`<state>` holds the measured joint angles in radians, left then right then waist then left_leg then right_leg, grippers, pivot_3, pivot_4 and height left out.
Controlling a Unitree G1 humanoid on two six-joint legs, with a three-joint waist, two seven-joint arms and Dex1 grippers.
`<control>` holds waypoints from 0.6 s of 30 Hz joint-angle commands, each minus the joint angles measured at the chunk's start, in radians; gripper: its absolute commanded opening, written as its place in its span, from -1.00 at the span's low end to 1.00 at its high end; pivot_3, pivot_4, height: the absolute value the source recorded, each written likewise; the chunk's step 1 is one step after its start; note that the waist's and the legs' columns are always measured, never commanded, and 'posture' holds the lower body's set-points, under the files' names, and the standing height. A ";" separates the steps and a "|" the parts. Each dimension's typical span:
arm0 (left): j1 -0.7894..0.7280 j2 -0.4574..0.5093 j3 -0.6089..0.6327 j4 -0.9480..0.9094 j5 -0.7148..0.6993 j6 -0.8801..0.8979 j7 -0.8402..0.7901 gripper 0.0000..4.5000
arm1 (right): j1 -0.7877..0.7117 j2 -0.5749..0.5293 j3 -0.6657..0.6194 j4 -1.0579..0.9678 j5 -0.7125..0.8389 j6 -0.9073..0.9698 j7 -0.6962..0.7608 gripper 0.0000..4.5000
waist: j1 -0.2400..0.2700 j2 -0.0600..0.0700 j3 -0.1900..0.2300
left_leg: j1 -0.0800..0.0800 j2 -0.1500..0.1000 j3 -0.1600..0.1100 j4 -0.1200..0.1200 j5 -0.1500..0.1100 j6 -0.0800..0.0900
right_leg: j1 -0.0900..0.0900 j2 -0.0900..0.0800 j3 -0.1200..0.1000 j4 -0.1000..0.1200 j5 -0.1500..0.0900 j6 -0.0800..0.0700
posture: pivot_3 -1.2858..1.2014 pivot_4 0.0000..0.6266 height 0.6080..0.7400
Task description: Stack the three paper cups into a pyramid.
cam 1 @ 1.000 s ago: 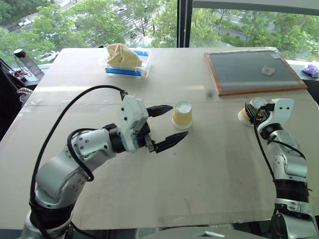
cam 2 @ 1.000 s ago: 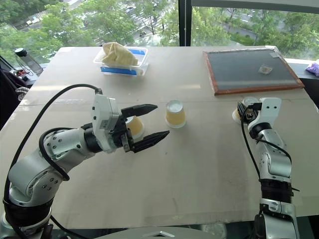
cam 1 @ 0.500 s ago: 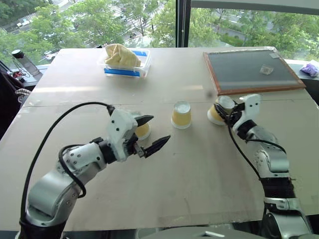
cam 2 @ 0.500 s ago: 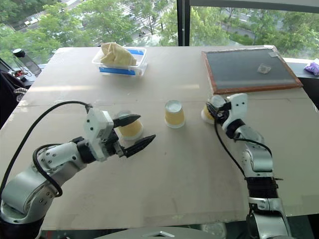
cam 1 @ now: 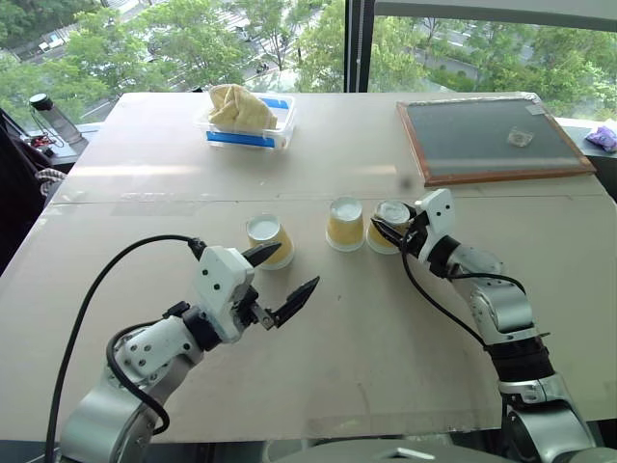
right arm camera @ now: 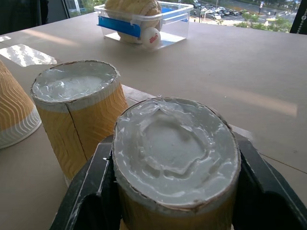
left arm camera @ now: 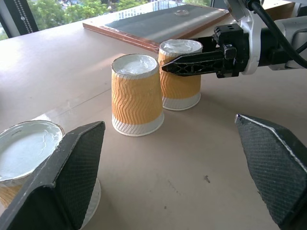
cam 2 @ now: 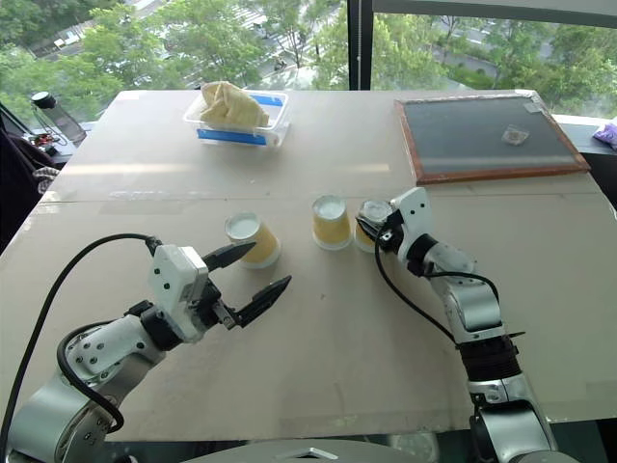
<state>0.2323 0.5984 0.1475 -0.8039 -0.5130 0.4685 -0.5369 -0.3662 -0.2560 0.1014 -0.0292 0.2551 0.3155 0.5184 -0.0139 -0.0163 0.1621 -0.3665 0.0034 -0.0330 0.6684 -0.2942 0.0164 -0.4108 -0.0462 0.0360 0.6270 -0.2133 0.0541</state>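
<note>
Beige tabletop [cam 1: 386,328] under bright windows, three upside-down paper cups in a row. Right gripper [cam 1: 384,231] clamped on the right cup [cam 1: 390,214], just beside the middle cup [cam 1: 345,223]. Left gripper [cam 1: 286,280] spread wide and empty, near the left cup [cam 1: 269,239]; farther back, plastic food box [cam 1: 244,121] and framed board [cam 1: 487,139].

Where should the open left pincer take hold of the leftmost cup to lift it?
Grip the leftmost cup across its orange side wall, about mid-height, coming in level from the near side with the left pincer. It stands upside down, wide rim on the table, so the tapered wall is the only graspable part.
</note>
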 commanded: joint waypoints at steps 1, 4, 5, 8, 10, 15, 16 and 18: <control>-0.003 -0.007 -0.001 -0.040 0.005 -0.025 0.004 1.00 | 0.017 -0.010 0.001 -0.051 -0.001 0.009 0.012 -0.10 | 0.000 0.000 0.000 | 0.000 0.000 0.000 0.000 0.000 0.000 | 0.000 0.000 0.000 0.000 0.000 0.000 | 0.03 -0.52 1.00; -0.013 -0.010 -0.005 -0.035 0.006 -0.025 0.003 1.00 | 0.014 -0.004 0.006 -0.049 -0.008 0.004 0.008 -0.10 | 0.000 0.000 0.000 | 0.000 0.000 0.000 0.000 0.000 0.000 | 0.000 0.000 0.000 0.000 0.000 0.000 | 0.03 -0.52 1.00; -0.016 -0.011 -0.005 -0.034 0.006 -0.025 0.002 1.00 | 0.011 -0.001 0.006 -0.044 -0.011 0.001 0.006 -0.10 | 0.000 0.000 0.000 | 0.000 0.000 0.000 0.000 0.000 0.000 | 0.000 0.000 0.000 0.000 0.000 0.000 | 0.03 -0.52 1.00; -0.022 -0.012 -0.006 -0.030 0.004 -0.024 0.001 1.00 | 0.002 0.004 0.005 -0.028 -0.017 -0.008 0.006 -0.10 | -0.001 0.000 0.000 | 0.000 0.000 0.000 0.000 0.000 0.000 | 0.000 0.000 0.000 0.000 0.000 0.000 | 0.03 -0.52 1.00; -0.023 -0.013 -0.003 -0.029 0.002 -0.024 -0.001 1.00 | 0.001 0.006 0.005 -0.025 -0.019 -0.012 0.008 -0.10 | -0.001 0.000 0.000 | 0.000 0.000 0.000 0.000 0.000 0.000 | 0.000 0.000 0.000 0.000 0.000 0.000 | 0.03 -0.52 1.00; -0.027 -0.017 0.000 -0.026 0.000 -0.026 -0.003 1.00 | 0.002 0.013 -0.005 -0.025 -0.001 -0.013 0.023 0.67 | -0.001 0.000 0.000 | 0.000 0.000 0.000 0.000 0.000 0.000 | 0.000 0.000 0.000 0.000 0.000 0.000 | 0.03 -0.52 1.00; -0.029 -0.019 -0.001 -0.026 -0.001 -0.027 -0.003 1.00 | 0.002 0.016 -0.011 -0.025 0.012 -0.012 0.031 0.91 | -0.001 0.000 0.000 | 0.000 0.000 0.000 0.000 0.000 0.000 | 0.000 0.000 0.000 0.000 0.000 0.000 | 0.03 -0.52 1.00; -0.017 -0.025 0.000 -0.034 -0.004 -0.035 -0.007 1.00 | 0.012 0.012 -0.018 -0.034 0.018 -0.012 0.040 0.98 | -0.001 0.000 0.000 | 0.000 0.000 0.000 0.000 0.000 0.000 | 0.000 0.000 0.000 0.000 0.000 0.000 | 0.03 -0.52 1.00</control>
<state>0.2099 0.5764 0.1452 -0.8040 -0.5128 0.4629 -0.5405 -0.3556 -0.2418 0.1011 -0.0277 0.2557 0.3155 0.5435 -0.0153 -0.0163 0.1621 -0.3664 0.0034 -0.0329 0.6684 -0.2942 0.0164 -0.4109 -0.0462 0.0360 0.6269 -0.2133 0.0541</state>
